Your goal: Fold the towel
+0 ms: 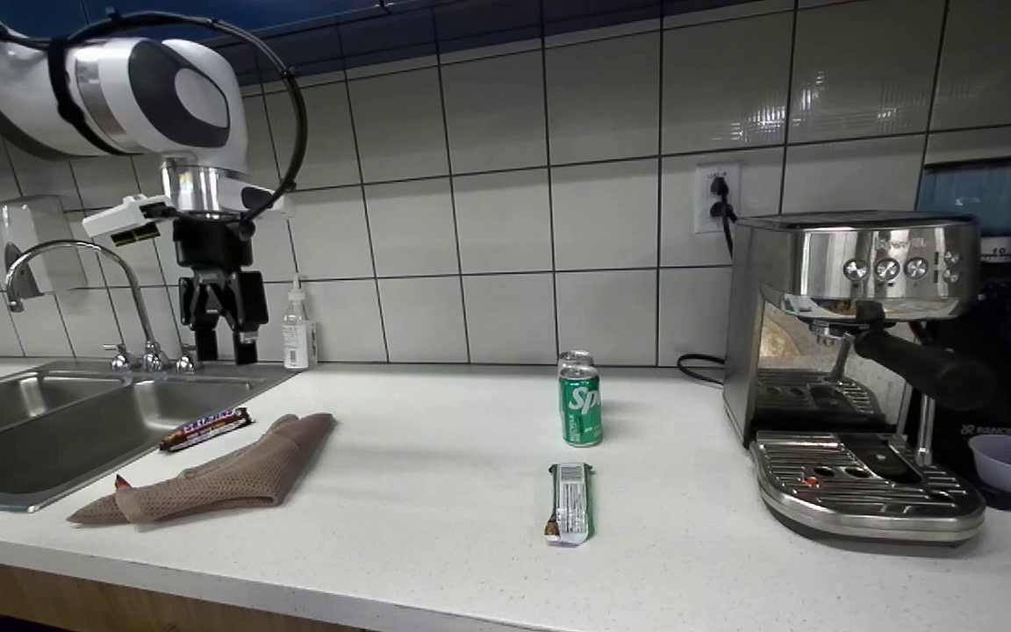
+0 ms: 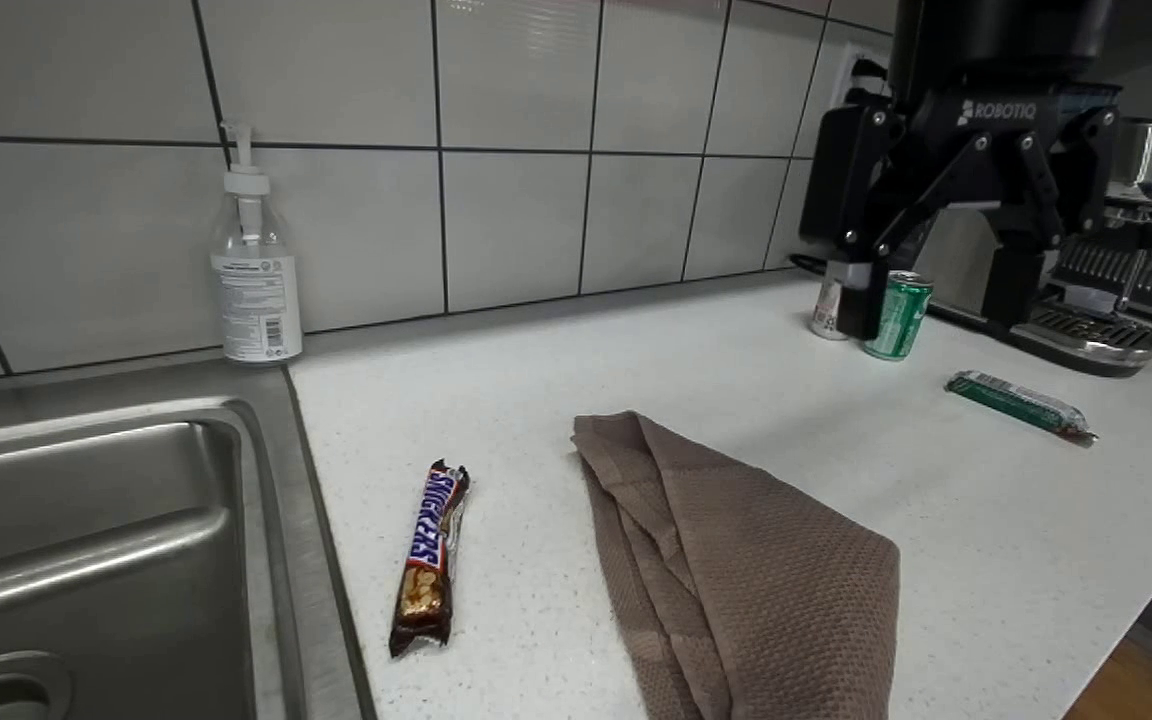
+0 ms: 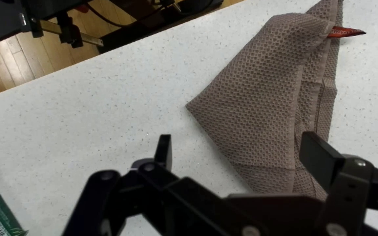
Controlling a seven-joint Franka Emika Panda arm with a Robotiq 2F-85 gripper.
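Observation:
The brown waffle-weave towel (image 1: 233,478) lies on the white counter beside the sink, partly folded over itself with uneven layers. In an exterior view (image 2: 776,570) its folded layers show along one side. In the wrist view the towel (image 3: 258,98) has a pointed corner to the left and a red tag (image 3: 345,32) at the top. My gripper (image 1: 225,349) is open and empty, well above the counter. It also shows in an exterior view (image 2: 936,312). In the wrist view the fingers (image 3: 236,137) stand wide apart, the right one overlapping the towel in the picture; its lower part is hidden behind the gripper.
A Snickers bar (image 2: 428,560) lies between towel and sink (image 1: 141,404). A green-wrapped bar (image 1: 571,505) and a Sprite can (image 1: 582,408), with another can behind it, stand farther along. A soap bottle (image 2: 256,270) and an espresso machine (image 1: 856,351) stand near the tiled wall.

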